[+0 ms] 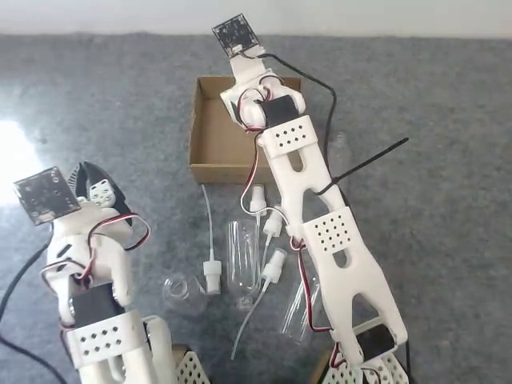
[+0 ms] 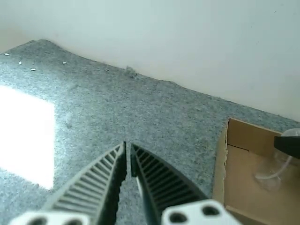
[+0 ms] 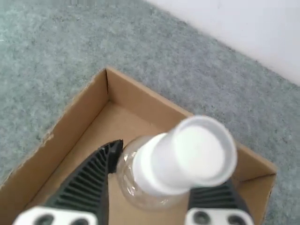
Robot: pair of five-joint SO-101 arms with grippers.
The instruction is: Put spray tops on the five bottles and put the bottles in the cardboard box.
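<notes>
My right gripper [image 3: 159, 161] is shut on a clear bottle [image 3: 133, 187] fitted with a white spray top [image 3: 199, 150], holding it upright over the inside of the cardboard box [image 3: 140, 101]. In the high view that arm stretches across the table to the box [image 1: 194, 128]. My left gripper [image 2: 127, 149] is shut on nothing and stands over bare carpet at the left [image 1: 88, 180]. Clear bottles lie on the carpet [image 1: 244, 252], [image 1: 186, 292], [image 1: 300, 308]; another [image 1: 339, 152] lies right of the arm. Loose spray tops with tubes [image 1: 212, 272], [image 1: 274, 264], [image 1: 258, 196] lie among them.
Grey carpet covers the table, with open room left of the box and between the arms. A white wall runs along the far edge. The box [image 2: 243, 164] shows in the left wrist view, with the clear bottle [image 2: 274, 171] over it.
</notes>
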